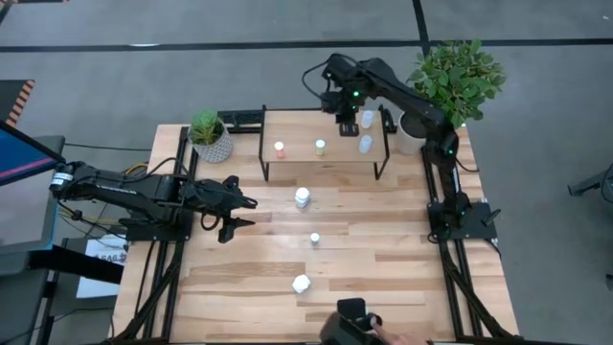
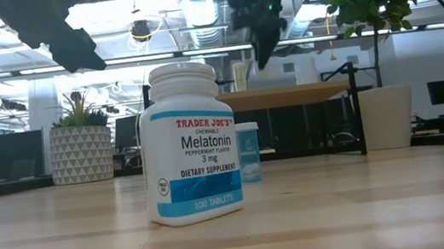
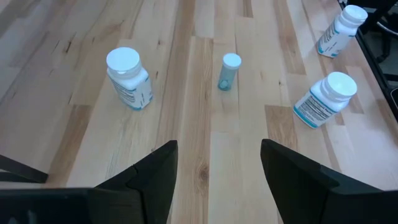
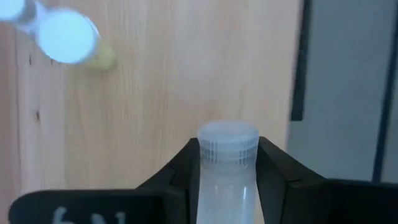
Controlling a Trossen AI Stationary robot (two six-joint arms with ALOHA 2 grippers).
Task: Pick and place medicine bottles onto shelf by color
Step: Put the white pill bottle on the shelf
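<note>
The light-wood shelf (image 1: 326, 129) stands at the table's far middle. On it stand a red-pink bottle (image 1: 280, 149), a yellow one (image 1: 320, 147) and two pale-blue ones (image 1: 367, 119) (image 1: 365, 144). My right gripper (image 1: 345, 123) hovers over the shelf's right half, shut on a small pale bottle (image 4: 227, 162). On the table stand white bottles (image 1: 303, 197) (image 1: 301, 284) and a small pale-blue bottle (image 1: 314, 239). My left gripper (image 1: 239, 213) is open and empty at the table's left, facing them (image 3: 217, 162). My right gripper pinches the small pale bottle between its two fingers (image 4: 186, 163), on the body just below the ribbed cap (image 4: 227, 180). The fingers point down over the shelf. The cap end (image 4: 227, 140) shows past the fingertips. In the low view the gripper (image 2: 266, 45) is well above the shelf top.
A small plant in a patterned pot (image 1: 213, 144) stands at the shelf's left. A big plant in a white pot (image 1: 410, 134) stands at its right. A dark device (image 1: 347, 321) sits at the near edge. The Melatonin bottle (image 2: 188, 142) stands close to the low camera.
</note>
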